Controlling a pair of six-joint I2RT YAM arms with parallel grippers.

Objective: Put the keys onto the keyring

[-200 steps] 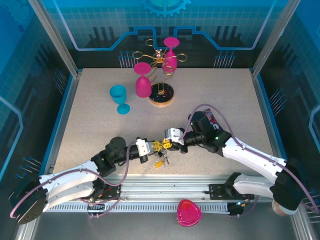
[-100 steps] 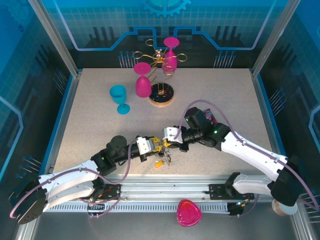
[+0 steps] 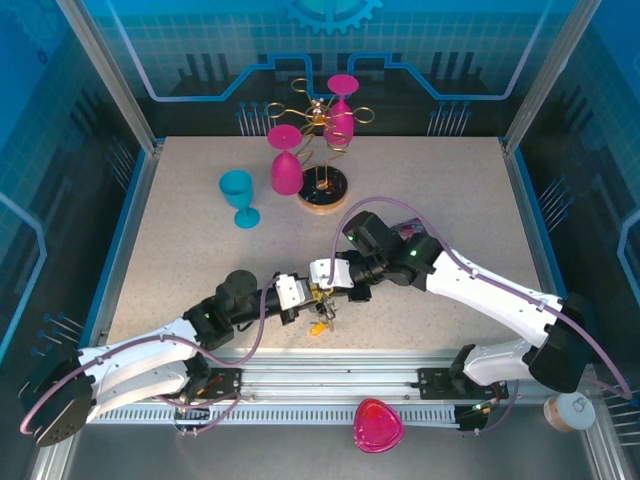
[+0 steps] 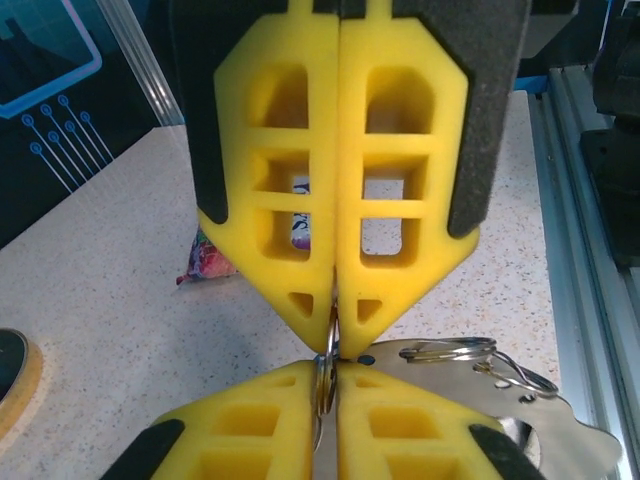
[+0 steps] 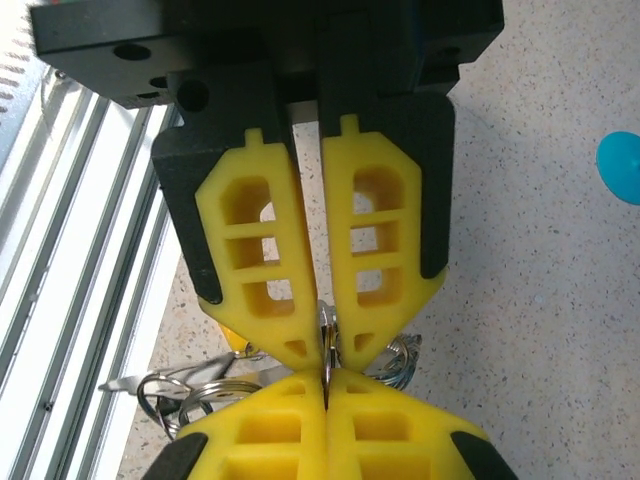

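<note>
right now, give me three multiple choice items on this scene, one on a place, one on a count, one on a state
1. In the top view, where does the teal plastic goblet stand relative to the gold wire rack with the round wooden base?
A. to its left
B. to its right
C. on top of it

2. How many magenta goblets are on that rack?
A. one
B. two
C. four

3. What are the yellow fingers of the left gripper doing?
A. standing wide open
B. shut on a thin silver metal keyring
C. holding a cup

Answers:
1 A, the goblet stands on the table left of the rack.
2 B, two hang upside down from the wire.
3 B, the left wrist view shows the tips pinching the ring.
</note>
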